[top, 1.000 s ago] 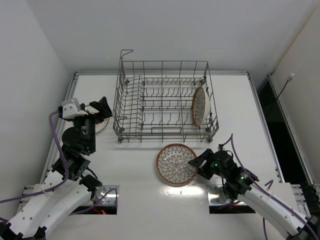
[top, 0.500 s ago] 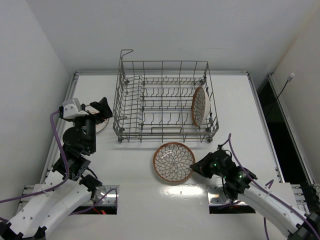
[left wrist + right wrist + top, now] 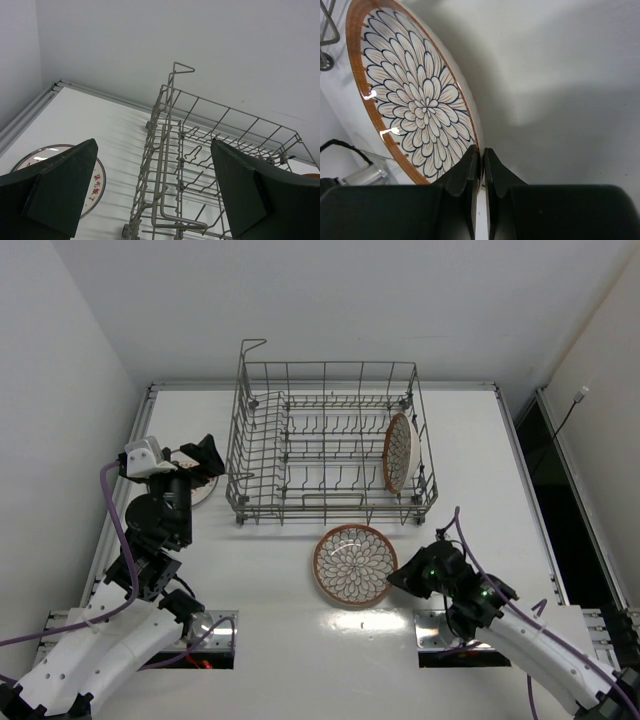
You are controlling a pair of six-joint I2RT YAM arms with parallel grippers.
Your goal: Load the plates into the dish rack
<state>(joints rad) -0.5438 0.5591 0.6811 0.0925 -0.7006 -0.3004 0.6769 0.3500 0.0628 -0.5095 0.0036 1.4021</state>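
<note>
Tightly, right end effector [image 3: 481,152] clamped on petal-flower plate [image 3: 420,95] rim

Dish rack [image 3: 300,502] free except lattice plate [image 3: 399,452] at right end.

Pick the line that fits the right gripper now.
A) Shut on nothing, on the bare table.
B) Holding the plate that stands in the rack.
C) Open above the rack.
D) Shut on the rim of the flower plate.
D: the right wrist view shows the right gripper shut on the brown rim of the flower plate, outside the rack.
</note>
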